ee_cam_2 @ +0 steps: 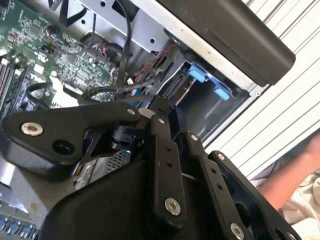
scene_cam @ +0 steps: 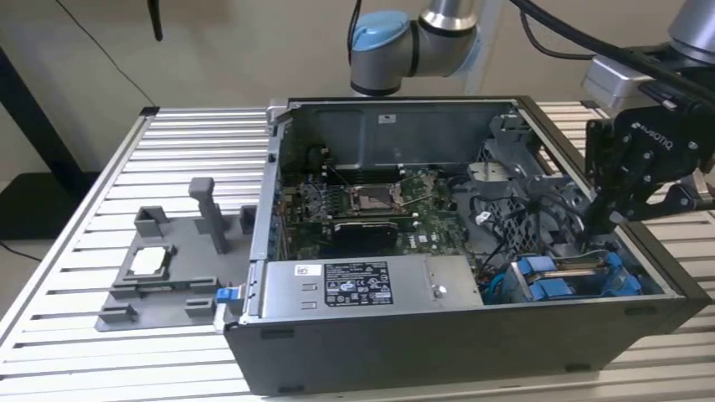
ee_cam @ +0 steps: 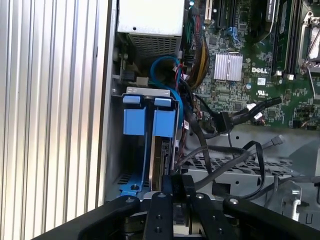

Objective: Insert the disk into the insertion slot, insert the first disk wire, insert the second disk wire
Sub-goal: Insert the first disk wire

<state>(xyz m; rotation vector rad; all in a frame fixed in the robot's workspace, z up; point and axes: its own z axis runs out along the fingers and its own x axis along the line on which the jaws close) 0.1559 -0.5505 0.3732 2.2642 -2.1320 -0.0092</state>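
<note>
**Exterior view.** The disk [scene_cam: 575, 266] sits seated in the insertion slot [scene_cam: 625, 276], in the corner of the open computer case [scene_cam: 447, 360] toward the exterior view's right. What shows of it is a narrow metallic strip between bright blue plastic tabs. The gripper [scene_cam: 612, 224], a black angular linkage, reaches down into the case just beside the slot, among loose black cables [scene_cam: 537, 209]. A grey labelled power-supply box [scene_cam: 357, 285] lies along the near wall, and the green motherboard [scene_cam: 369, 205] lies flat behind it. The case stands on a ribbed aluminium table [scene_cam: 112, 167].

**Second wrist view.** The disk's blue tabs [ee_cam_2: 197, 74] stand out against the slot's dark grey sheet-metal wall [ee_cam_2: 200, 107]. The gripper [ee_cam_2: 170, 117] shows matt black links joined by bright round pins, its tips close to the slot.

**First wrist view.** The disk [ee_cam: 161, 155] stands on edge in the slot [ee_cam: 116, 150], with two smooth rectangular blue tabs at its end and a thin brownish-silver edge below them (the label face is not visible). A blue cable [ee_cam: 162, 65] loops above the tabs. The gripper [ee_cam: 176, 181] has its fingers drawn together, the tips just beside the disk's near end. I cannot tell whether anything is pinched between them. Black cables [ee_cam: 235, 160] trail over perforated grey metal beside it.
</note>
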